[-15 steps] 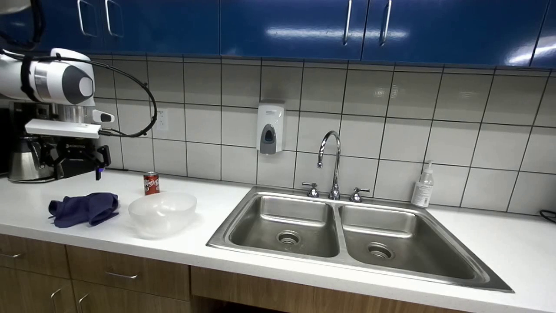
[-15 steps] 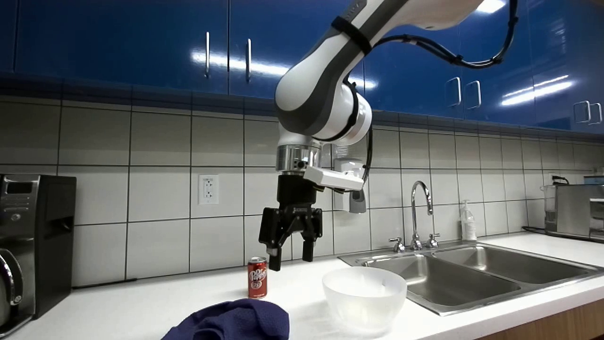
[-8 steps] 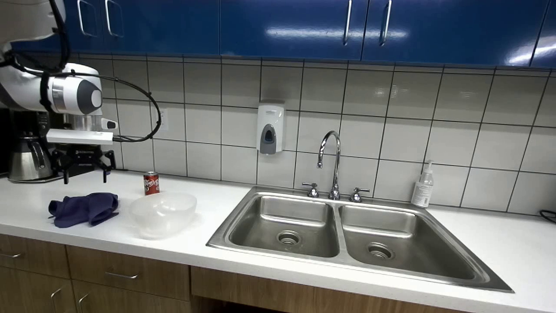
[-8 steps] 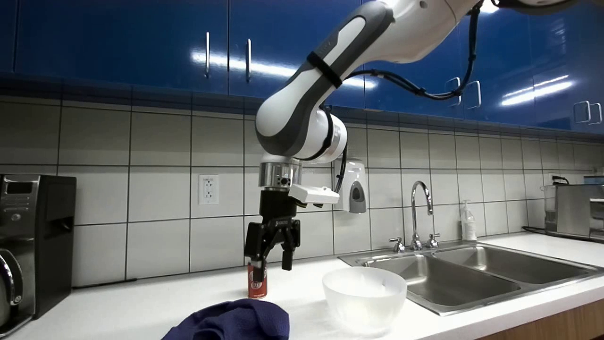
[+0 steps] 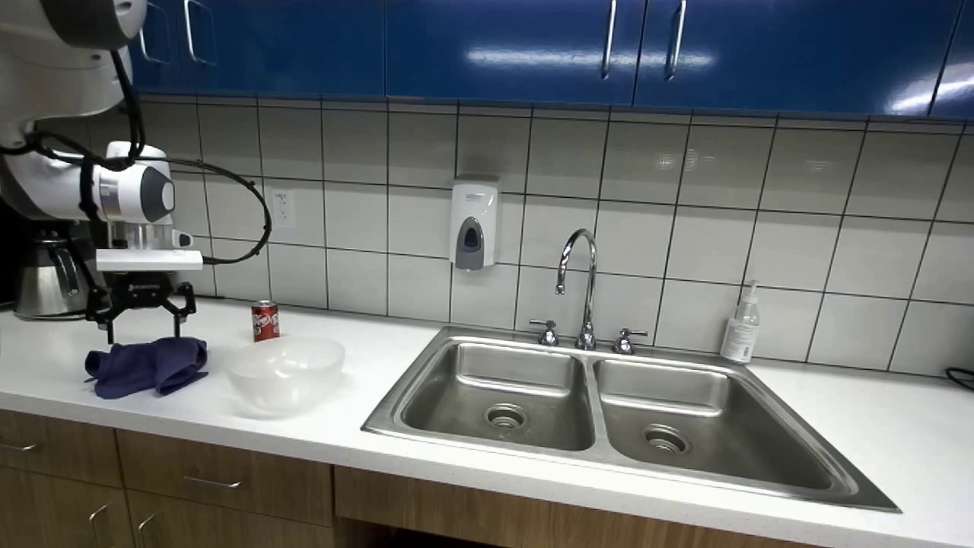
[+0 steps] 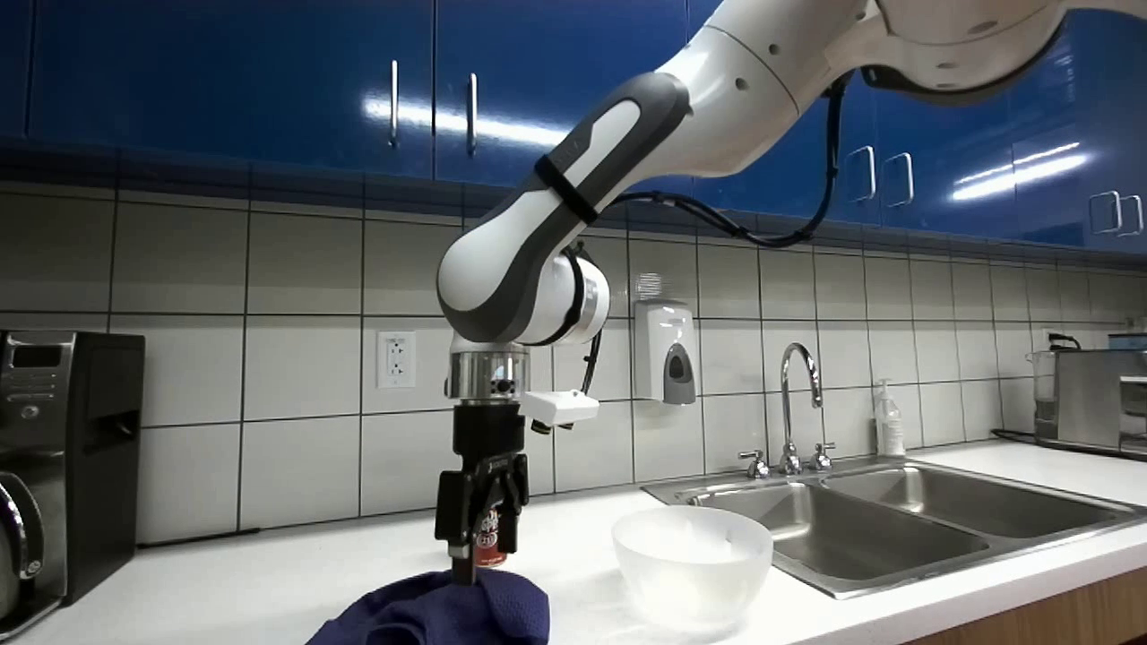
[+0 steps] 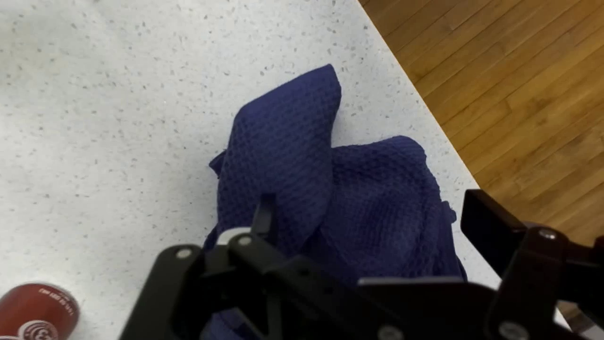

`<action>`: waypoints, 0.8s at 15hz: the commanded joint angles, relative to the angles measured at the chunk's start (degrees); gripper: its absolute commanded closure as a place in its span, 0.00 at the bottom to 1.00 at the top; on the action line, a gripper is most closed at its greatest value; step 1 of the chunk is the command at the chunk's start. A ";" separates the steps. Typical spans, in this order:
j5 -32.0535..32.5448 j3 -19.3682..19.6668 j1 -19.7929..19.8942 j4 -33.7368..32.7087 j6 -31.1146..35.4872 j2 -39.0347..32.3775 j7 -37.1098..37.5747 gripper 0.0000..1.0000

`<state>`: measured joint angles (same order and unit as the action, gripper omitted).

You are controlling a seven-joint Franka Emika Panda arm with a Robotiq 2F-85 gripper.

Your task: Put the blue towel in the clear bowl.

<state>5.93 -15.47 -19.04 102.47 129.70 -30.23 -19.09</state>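
Note:
The blue towel lies crumpled on the white counter, left of the bowl in both exterior views. It fills the middle of the wrist view. The clear bowl, frosted and upright, stands beside the towel; nothing shows in it. My gripper points down with its fingers spread and nothing between them. In an exterior view, a fingertip overlaps the towel's top edge; I cannot tell whether it touches. In the wrist view the fingers straddle much of the towel.
A red soda can stands behind the towel and bowl, close to the gripper in an exterior view. A steel double sink lies right of the bowl. A coffee machine stands at the left. The counter's front edge is near the towel.
My gripper has come down and over the towel from above and behind it, and it has turned slightly. Its fingers stay apart. The towel, bowl and can have not moved.

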 commanded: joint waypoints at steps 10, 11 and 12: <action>8.92 -0.66 -2.57 -11.77 -3.76 -10.76 -9.43 0.00; 8.98 -0.71 -2.57 -12.70 -3.98 -11.28 -9.63 0.00; 8.85 -0.77 -2.55 -13.44 -4.07 -11.70 -9.82 0.00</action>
<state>13.65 -15.73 -21.53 93.61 128.25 -39.71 -27.22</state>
